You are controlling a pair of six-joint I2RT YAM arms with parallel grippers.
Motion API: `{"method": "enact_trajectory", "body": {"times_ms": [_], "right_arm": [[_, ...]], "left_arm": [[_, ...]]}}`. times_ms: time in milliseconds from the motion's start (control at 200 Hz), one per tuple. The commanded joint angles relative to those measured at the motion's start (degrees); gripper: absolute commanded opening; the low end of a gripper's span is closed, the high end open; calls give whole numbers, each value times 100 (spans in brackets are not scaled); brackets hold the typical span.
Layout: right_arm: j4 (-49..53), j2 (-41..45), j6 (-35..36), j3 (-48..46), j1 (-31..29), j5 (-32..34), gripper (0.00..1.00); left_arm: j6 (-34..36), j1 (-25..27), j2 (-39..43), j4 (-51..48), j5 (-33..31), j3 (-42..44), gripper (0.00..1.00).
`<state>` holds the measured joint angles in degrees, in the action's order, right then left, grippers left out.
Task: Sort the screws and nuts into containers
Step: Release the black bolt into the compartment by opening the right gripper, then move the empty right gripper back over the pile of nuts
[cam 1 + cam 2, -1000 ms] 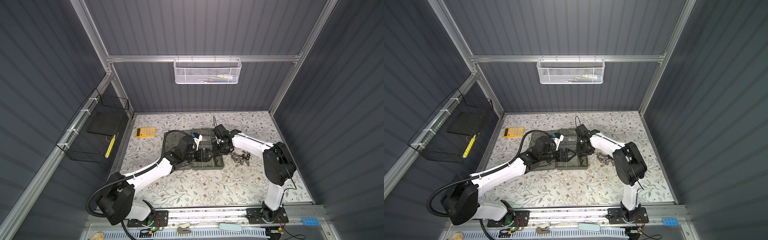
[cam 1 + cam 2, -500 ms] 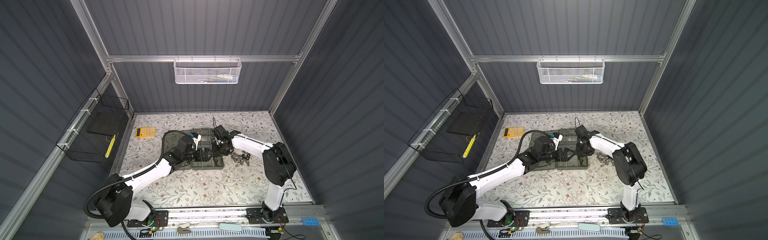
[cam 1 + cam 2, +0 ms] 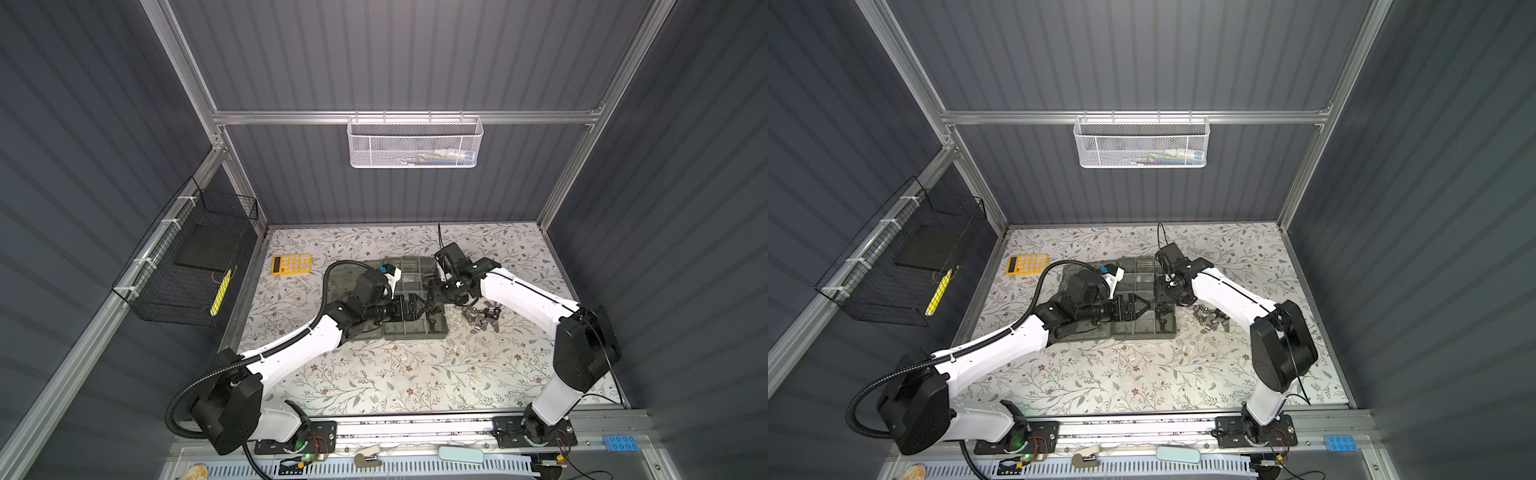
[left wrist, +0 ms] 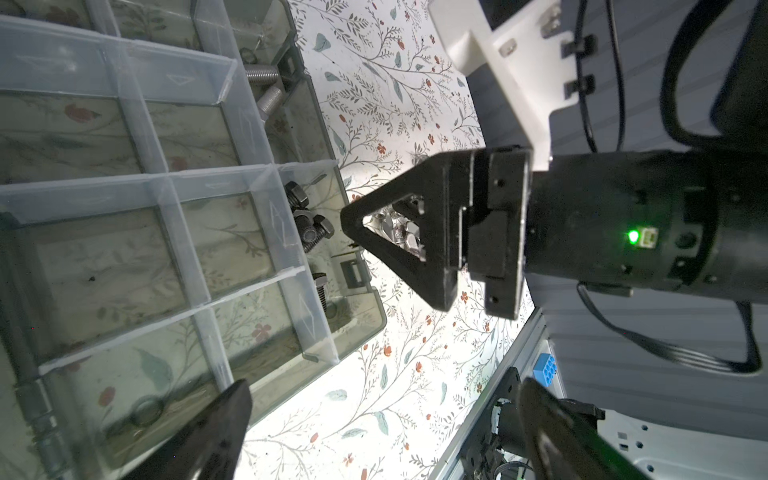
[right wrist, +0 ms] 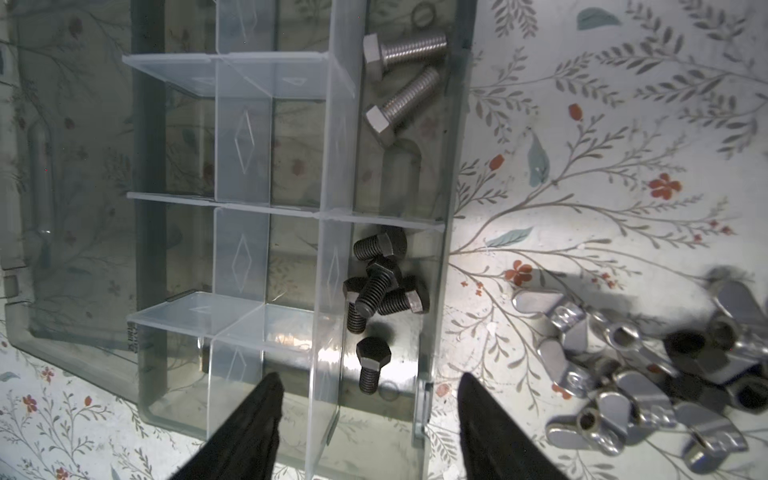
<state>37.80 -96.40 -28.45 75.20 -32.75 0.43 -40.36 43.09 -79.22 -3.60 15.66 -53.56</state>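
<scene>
The translucent grey-green case [image 3: 415, 330] [image 3: 1142, 330] lies mid-table, and its containers [image 5: 245, 257] are clear-walled cells. Two silver screws [image 5: 403, 79] lie in one edge cell. Several black screws [image 5: 382, 282] [image 4: 309, 220] are heaped in the neighbouring edge cell, with one more black screw [image 5: 372, 365] lying apart from the heap. My right gripper [image 5: 370, 419] [image 3: 434, 299] hangs open just above that lone screw, holding nothing. My left gripper [image 4: 386, 432] [image 3: 1140, 308] is open and empty over the case, facing the right one. The nuts [image 5: 623, 365] [image 3: 482, 316], silver winged ones mixed with black pieces, sit piled on the cloth beside the case.
The case's flat lid [image 3: 340, 274] lies open under the left arm. A yellow calculator [image 3: 291, 264] sits at the back left. A black wire basket [image 3: 187, 266] hangs on the left wall and a white mesh basket [image 3: 415, 143] on the back wall.
The right gripper's jaws have spread apart above the case's edge cells. The left arm has hardly shifted.
</scene>
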Motion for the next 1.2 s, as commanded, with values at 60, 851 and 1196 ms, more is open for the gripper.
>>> {"method": "enact_trajectory", "body": {"times_ms": [60, 851, 1196], "right_arm": [[94, 500, 85, -286, 208, 208, 76], [-444, 1422, 231, -2082, 2598, -286, 89], [-590, 852, 374, -2296, 2956, -371, 66]], "left_arm": [[57, 185, -191, -374, -184, -488, 100], [895, 481, -2442, -572, 158, -2614, 100], [804, 487, -3314, -189, 794, -3281, 100]]}}
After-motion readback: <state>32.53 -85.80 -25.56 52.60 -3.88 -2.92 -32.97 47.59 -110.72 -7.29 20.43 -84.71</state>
